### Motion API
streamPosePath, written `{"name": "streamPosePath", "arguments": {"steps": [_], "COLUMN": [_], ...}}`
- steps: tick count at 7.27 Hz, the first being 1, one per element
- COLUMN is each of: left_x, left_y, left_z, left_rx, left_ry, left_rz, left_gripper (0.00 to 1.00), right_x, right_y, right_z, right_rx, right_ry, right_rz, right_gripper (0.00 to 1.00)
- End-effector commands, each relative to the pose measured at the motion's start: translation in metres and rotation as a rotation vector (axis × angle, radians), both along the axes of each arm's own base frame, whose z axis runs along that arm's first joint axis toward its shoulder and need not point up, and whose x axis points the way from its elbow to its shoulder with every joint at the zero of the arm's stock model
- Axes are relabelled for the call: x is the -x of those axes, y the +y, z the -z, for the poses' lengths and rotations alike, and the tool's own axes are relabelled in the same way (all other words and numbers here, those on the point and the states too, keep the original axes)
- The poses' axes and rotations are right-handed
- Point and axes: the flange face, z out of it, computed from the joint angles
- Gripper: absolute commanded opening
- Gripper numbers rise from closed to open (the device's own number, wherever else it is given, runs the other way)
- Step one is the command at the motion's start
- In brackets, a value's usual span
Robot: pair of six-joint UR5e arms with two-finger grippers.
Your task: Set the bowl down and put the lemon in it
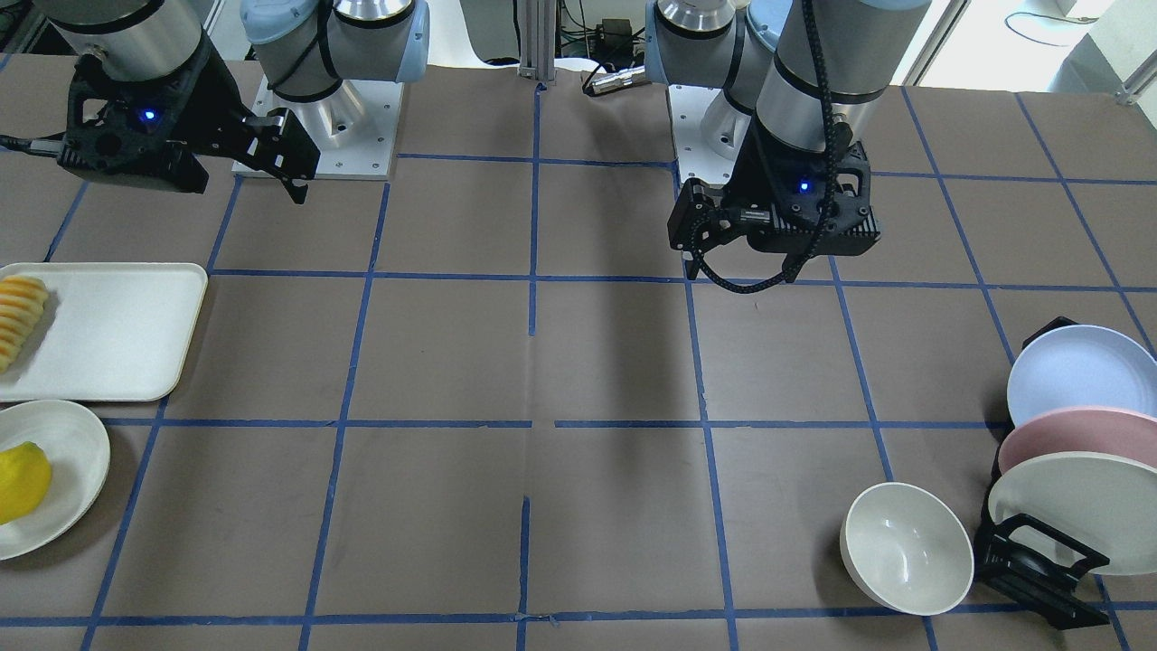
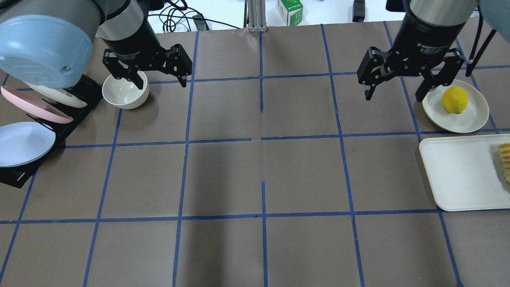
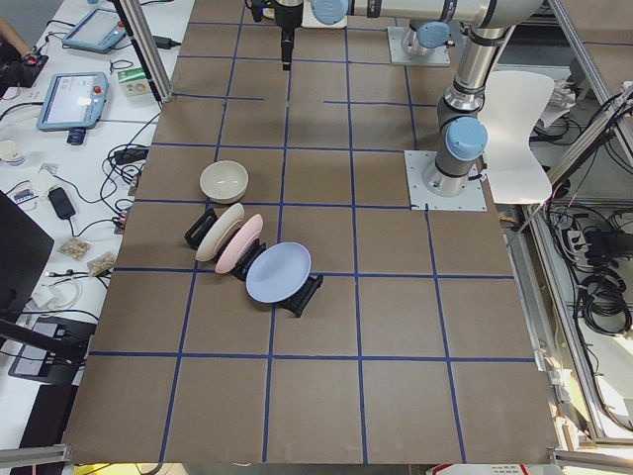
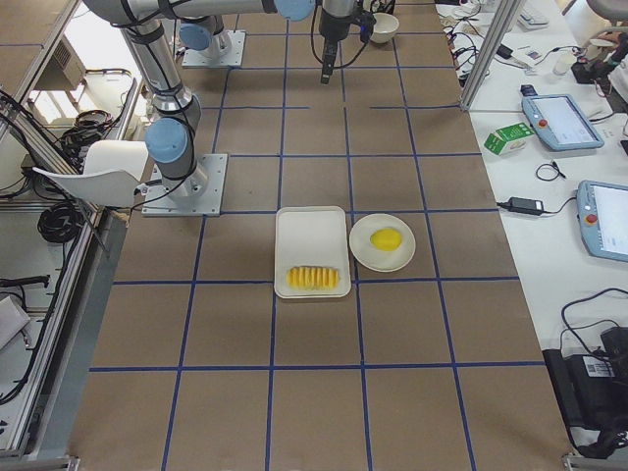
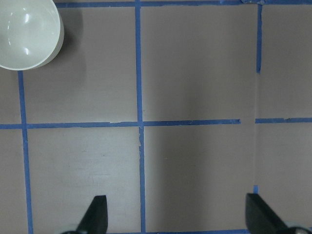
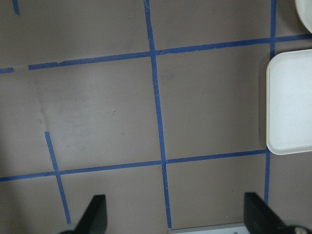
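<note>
The off-white bowl (image 2: pixel 125 92) stands upright and empty beside the plate rack; it shows in the front view (image 1: pixel 907 547) and in the left wrist view's top left corner (image 5: pixel 27 31). The yellow lemon (image 2: pixel 455 99) lies on a shallow off-white plate (image 2: pixel 474 119) at the table's other end, also seen in the front view (image 1: pixel 20 481). My left gripper (image 2: pixel 161 81) hangs open and empty high above the table, apart from the bowl. My right gripper (image 2: pixel 392 95) is open and empty, high up, well away from the lemon's plate.
A black rack with pastel plates (image 2: pixel 24 139) stands next to the bowl. A white tray (image 2: pixel 458 175) with sliced orange-yellow food (image 2: pixel 505 159) lies next to the lemon's plate. Blue tape lines grid the brown table top (image 2: pixel 263 167).
</note>
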Motion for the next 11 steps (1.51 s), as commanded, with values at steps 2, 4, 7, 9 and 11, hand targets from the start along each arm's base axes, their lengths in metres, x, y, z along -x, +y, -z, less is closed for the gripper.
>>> {"name": "streamPosePath", "arguments": {"steps": [2, 4, 7, 9, 11], "left_x": [0.0, 0.0, -0.061, -0.159, -0.231], "left_y": [0.0, 0.0, -0.055, -0.112, -0.153], "left_z": [0.0, 0.002, 0.033, 0.098, 0.178], "left_rx": [0.001, -0.003, 0.059, 0.002, 0.014], "left_ry": [0.0, -0.003, -0.006, -0.025, -0.031], "left_rz": [0.0, 0.0, -0.049, -0.01, 0.031], "left_gripper": [1.0, 1.0, 1.0, 1.0, 1.0], "right_x": [0.001, 0.006, 0.033, 0.145, 0.242], "right_y": [0.0, -0.003, -0.014, -0.044, -0.099], "right_z": [-0.001, 0.004, 0.008, 0.025, 0.089], "right_rx": [0.002, -0.015, -0.005, 0.021, 0.075], "right_ry": [0.002, 0.015, 0.02, 0.014, 0.088], "right_rz": [0.0, 0.012, 0.058, 0.219, 0.121], "right_gripper": [1.0, 1.0, 1.0, 1.0, 1.0]}}
